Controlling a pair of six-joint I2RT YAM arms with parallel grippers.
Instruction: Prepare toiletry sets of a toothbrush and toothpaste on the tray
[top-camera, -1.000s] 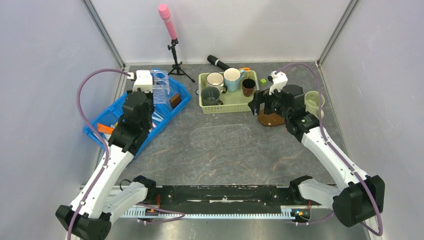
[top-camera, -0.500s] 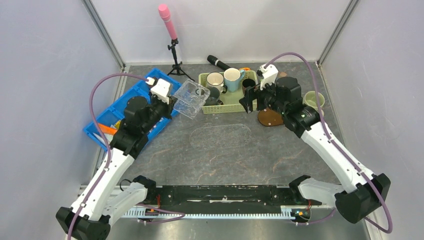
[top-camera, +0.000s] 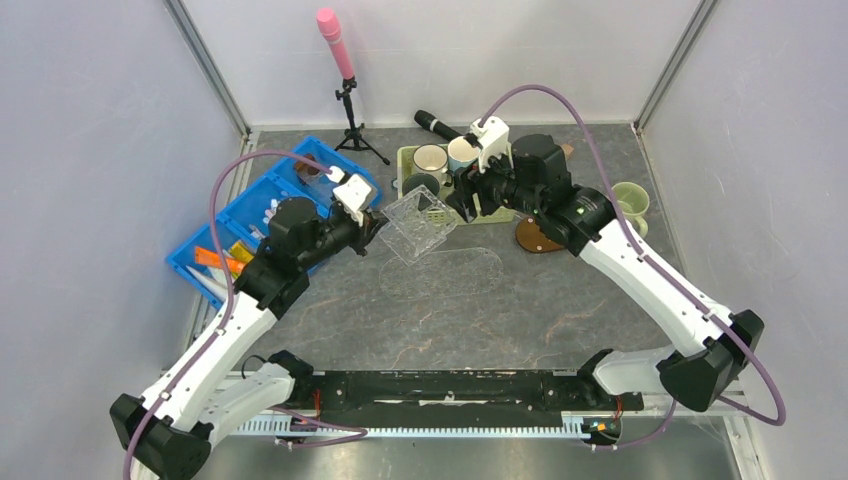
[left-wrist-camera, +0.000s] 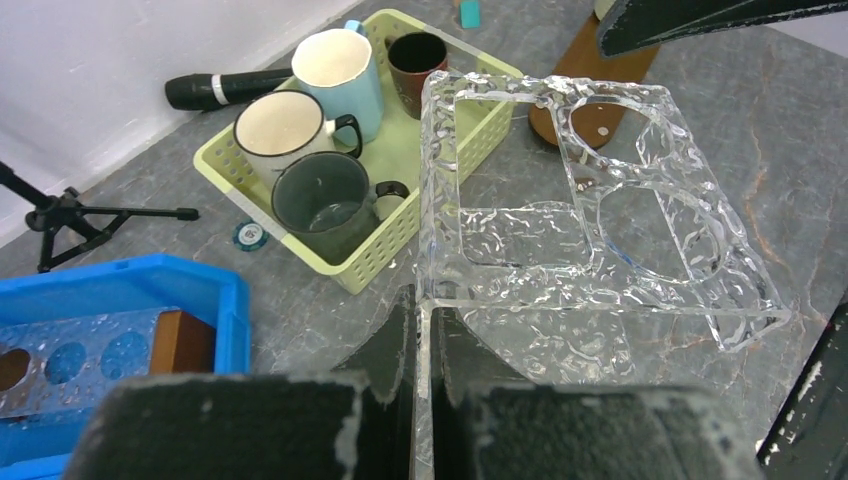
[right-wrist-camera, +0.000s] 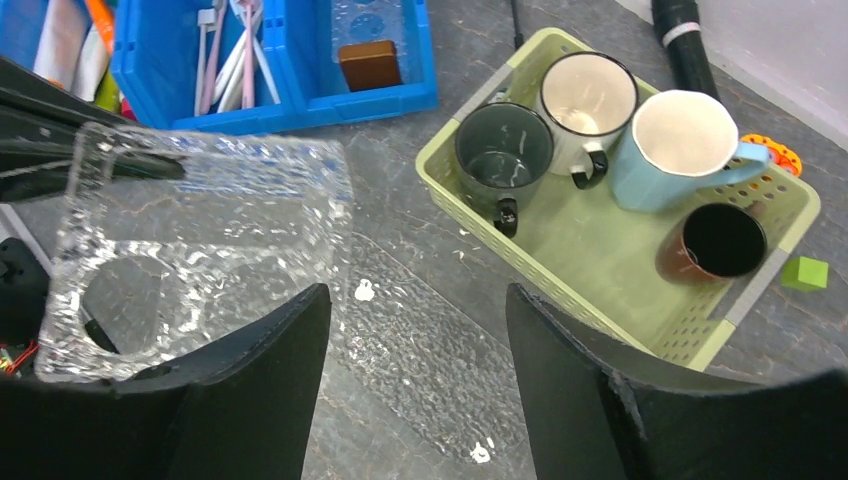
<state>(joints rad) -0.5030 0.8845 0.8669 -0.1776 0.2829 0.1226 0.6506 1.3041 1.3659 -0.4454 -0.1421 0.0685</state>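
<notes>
Left gripper (left-wrist-camera: 424, 335) is clamped narrow on the edge of a clear plastic holder (left-wrist-camera: 590, 220). It holds the holder tilted, off the table, between the blue bin (top-camera: 255, 215) and the green basket (left-wrist-camera: 370, 265). The holder has a bumpy texture, with round and square cut-outs on top.

Right gripper (right-wrist-camera: 415, 300) has its fingers spread wide with nothing between them. It hangs above the table near the basket's front edge. In the right wrist view the holder's corner sits just beside one finger; can't tell if they touch.

Tray (top-camera: 535, 240) is the clear oval sheet flat on the table, in front of the basket and partly under the raised holder. Nothing visible on the part I can see.

Toothpaste tubes (top-camera: 212, 257), orange and yellow, are in the near compartments of the blue bin. Toothbrushes (right-wrist-camera: 235, 55), pale thin sticks, lie bundled in a middle compartment of the same bin.

Basket holds four mugs: white (left-wrist-camera: 285, 125), light blue (left-wrist-camera: 335, 60), dark grey (left-wrist-camera: 325, 195) and brown (left-wrist-camera: 415, 55).

A brown oval board (top-camera: 440, 272) lies on the table, right of the basket and partly under the right arm.
</notes>
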